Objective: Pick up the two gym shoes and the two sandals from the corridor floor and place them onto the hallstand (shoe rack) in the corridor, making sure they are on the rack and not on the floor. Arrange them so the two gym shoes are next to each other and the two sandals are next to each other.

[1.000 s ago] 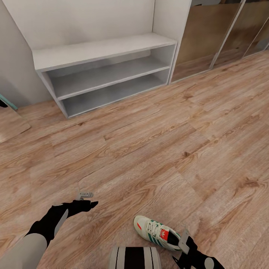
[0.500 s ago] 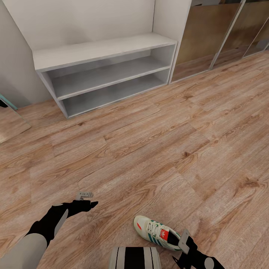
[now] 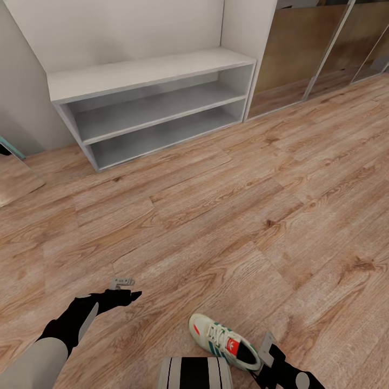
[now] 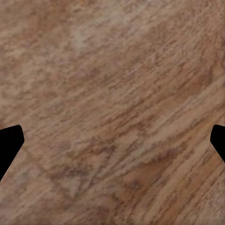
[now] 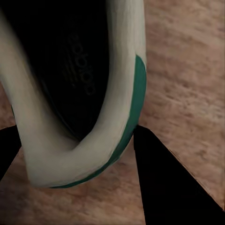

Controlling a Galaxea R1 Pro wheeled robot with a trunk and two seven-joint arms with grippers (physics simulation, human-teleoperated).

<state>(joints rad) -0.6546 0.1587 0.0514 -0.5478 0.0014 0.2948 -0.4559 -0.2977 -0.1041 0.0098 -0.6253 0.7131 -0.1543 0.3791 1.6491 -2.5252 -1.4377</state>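
One cream-white gym shoe (image 3: 221, 339) with green stripes and a red tongue label lies on the wood-plank corridor floor (image 3: 227, 216), close in front of my base. My right gripper (image 3: 260, 357) is at its heel. In the right wrist view the heel rim (image 5: 70, 93) sits between the two black fingers (image 5: 168, 187), which press on it from both sides. My left gripper (image 3: 123, 283) hovers over bare floor to the shoe's left, its fingertips (image 4: 9, 140) wide apart and holding nothing. The light-grey hallstand (image 3: 146, 70) stands against the far wall, its top and both shelves bare. The sandals are out of view.
A leaning mirror panel (image 3: 13, 175) rests on the floor at the far left. Glass sliding doors (image 3: 313, 48) run along the back right beside the hallstand. A wide stretch of plank floor lies between me and the rack. My trunk (image 3: 194, 373) shows at the lower edge.
The gym shoe has shifted slightly toward me and turned a little at the heel, where the right gripper holds it. The left arm and the camera have not moved.
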